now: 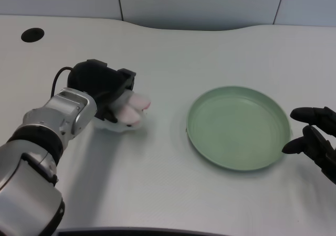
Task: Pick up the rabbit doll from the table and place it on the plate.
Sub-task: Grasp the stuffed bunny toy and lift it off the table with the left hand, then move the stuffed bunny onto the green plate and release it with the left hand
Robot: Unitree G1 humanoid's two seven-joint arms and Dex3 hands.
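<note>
Rabbit doll (127, 110): soft, light plush by appearance, pink ears protruding; best held around the body. It sits under the left hand (102, 86), whose fingers wrap it. Green plate (239, 127) lies well apart, on the hand's right.

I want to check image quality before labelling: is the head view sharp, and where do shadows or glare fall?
Head view: mostly sharp, light even and soft; the doll looks slightly blurred under the left hand; a faint shadow lies on the table beside the left arm; the plate shows no strong glare.
</note>
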